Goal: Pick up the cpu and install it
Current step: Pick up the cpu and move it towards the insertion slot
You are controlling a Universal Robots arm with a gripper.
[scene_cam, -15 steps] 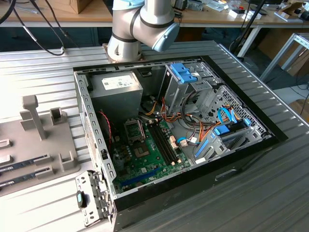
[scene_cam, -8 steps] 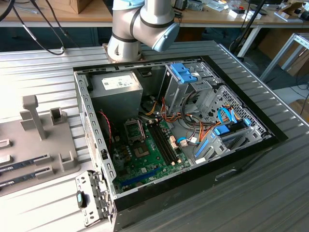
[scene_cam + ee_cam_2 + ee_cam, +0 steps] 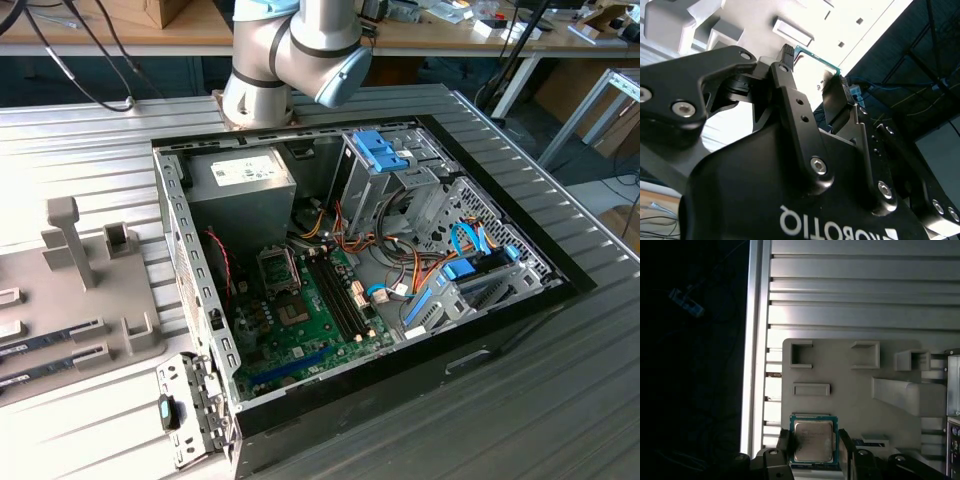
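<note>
In the first wrist view the cpu (image 3: 813,441), a flat square chip with a silver-grey top and a thin green rim, sits between two black fingers (image 3: 784,445). My gripper (image 3: 814,446) is shut on the cpu over the grey holder tray (image 3: 840,370). The second wrist view shows the gripper (image 3: 815,70) from behind, with the green edge of the cpu (image 3: 816,56) pinched between the fingertips (image 3: 787,52). In the exterior view the open computer case (image 3: 500,330) lies on the table with the motherboard (image 3: 300,330) and its metal-framed socket (image 3: 280,270) exposed.
The grey holder tray (image 3: 90,300) lies at the exterior view's left, with two memory sticks (image 3: 50,335) in slots. The arm's joints (image 3: 290,50) rise behind the case. Drive cages and cables (image 3: 440,250) fill the case's right half. The table's edge (image 3: 755,365) borders dark floor.
</note>
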